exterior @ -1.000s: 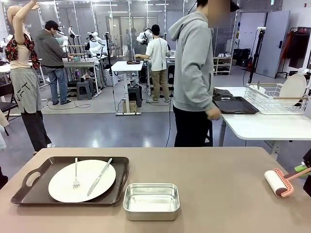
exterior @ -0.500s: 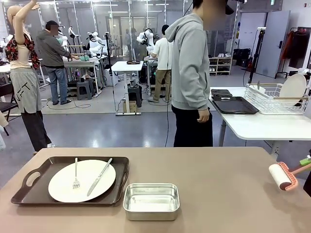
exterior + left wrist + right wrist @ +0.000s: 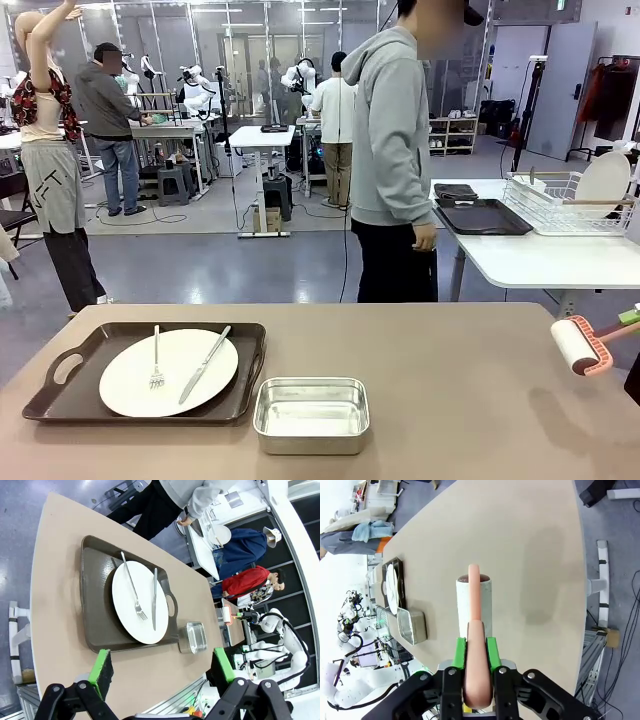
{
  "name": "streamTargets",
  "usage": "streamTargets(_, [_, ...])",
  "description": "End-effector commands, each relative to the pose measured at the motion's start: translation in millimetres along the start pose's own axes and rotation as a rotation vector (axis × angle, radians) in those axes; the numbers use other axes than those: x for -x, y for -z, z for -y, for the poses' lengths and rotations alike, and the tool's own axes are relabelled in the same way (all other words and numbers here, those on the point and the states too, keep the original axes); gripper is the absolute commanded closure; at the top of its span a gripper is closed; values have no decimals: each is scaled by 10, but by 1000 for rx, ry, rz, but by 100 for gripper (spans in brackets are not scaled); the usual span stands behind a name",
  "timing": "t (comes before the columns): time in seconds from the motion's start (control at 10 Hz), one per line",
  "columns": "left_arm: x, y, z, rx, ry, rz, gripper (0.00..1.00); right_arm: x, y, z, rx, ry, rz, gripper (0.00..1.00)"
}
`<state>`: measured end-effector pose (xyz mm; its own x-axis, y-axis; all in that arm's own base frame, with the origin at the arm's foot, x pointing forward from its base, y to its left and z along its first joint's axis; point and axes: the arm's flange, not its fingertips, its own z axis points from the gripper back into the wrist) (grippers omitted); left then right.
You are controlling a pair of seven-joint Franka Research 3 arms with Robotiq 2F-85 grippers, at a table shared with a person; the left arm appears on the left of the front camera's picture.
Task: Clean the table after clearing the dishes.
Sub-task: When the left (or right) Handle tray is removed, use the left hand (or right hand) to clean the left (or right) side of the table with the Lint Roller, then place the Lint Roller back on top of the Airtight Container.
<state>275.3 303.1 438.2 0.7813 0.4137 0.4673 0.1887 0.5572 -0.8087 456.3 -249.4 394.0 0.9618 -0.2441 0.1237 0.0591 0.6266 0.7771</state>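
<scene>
Since one plate (image 3: 180,385) with fork (image 3: 156,365) and knife (image 3: 205,363) sits on its tray (image 3: 250,345) at the near left of the table (image 3: 450,400), we judge wiping should start on the bare right half: lower the roller (image 3: 575,348) flat, roll straight overlapping passes, and avoid the steel pan (image 3: 311,412). Right gripper (image 3: 476,651) is clamped on the roller's handle (image 3: 475,630), raised above the right edge. Left gripper (image 3: 162,666) hovers off to the side of the tray, jaws apart.

A lab hall: people (image 3: 112,110) at workbenches (image 3: 262,137), cables (image 3: 140,220) trailing over a grey floor (image 3: 230,265), glass partitions (image 3: 245,45).
</scene>
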Motion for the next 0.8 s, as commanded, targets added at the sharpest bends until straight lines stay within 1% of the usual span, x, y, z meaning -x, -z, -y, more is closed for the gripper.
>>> streamTargets(0.0, [1, -27, 14, 1, 2, 0, 0, -16, -2, 43, 5, 5, 3, 79])
streamTargets(0.7, [1, -27, 14, 1, 2, 0, 0, -16, -2, 43, 5, 5, 3, 79])
